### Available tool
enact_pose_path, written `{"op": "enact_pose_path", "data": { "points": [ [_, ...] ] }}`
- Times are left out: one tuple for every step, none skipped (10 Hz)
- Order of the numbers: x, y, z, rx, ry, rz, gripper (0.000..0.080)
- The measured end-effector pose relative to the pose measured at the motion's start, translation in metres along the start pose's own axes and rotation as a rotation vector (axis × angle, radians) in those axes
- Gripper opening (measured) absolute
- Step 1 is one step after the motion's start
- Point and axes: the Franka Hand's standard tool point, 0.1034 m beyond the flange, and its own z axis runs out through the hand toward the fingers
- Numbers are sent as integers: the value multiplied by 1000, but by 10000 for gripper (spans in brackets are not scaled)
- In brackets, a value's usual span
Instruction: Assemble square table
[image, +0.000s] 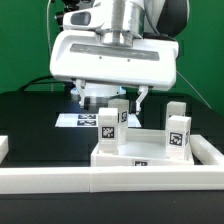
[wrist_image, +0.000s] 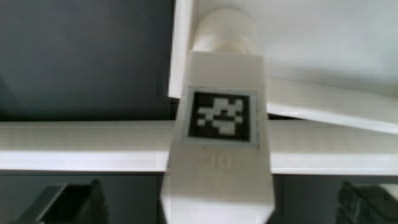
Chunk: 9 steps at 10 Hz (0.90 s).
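Tags, black-and-white squares w/ no legible text, mark white legs: 1 (image: 120, 122) below spread gripper (image: 112, 98), untouched; another (image: 177, 133) at exterior view's right. Both stand upright on white slab (image: 150, 158) nr. front rail (image: 60, 180).

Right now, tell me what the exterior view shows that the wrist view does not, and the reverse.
Only the exterior view shows the arm's white head over the square table, four legs standing on it, the marker board behind, and the rail in front. Only the wrist view shows the open jaws' dark tips either side of one leg, close up with its tag. Both show that leg and the slab.
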Motion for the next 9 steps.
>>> {"op": "enact_pose_path", "data": {
  "points": [
    [3,2,-4,2,2,0,649],
    [1,1,-2,2,-4,-2,649],
    [-2,-1,0,9,-39,-1,649],
    [-1,-1,-1,9,-36,-1,649],
    [-5,-2,2,15,-74,-1,649],
    [-11,1,6,28,-179,3,649],
    [-9,1,7,37,-234,10,649],
    [-12,-3,8,51,-320,10,649],
    [-12,-4,9,59,-383,9,649]
  ]
}}
